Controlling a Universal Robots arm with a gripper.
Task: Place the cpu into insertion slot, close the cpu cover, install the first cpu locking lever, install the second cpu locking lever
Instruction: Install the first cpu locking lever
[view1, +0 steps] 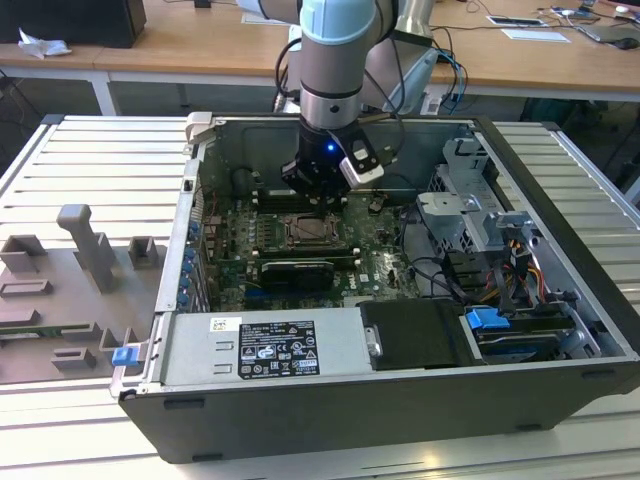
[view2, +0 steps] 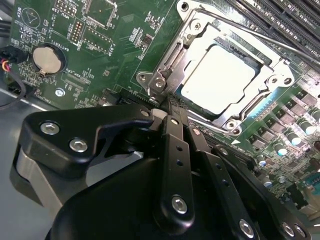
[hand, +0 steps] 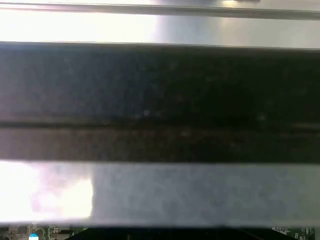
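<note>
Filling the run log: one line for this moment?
cpu: seated in insertion slot | cpu cover: closed over it | gripper: at cover's edge, fingers together

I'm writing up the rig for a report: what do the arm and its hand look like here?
The arm is built of silver-grey cylindrical segments with a pale blue cap at the joint, and a dark cable loops down beside it. A small blue light glows on its black wrist section. The hand is matte black, made of flat linkage bars joined by silver screws, with a grey band on one side of its body.
</note>
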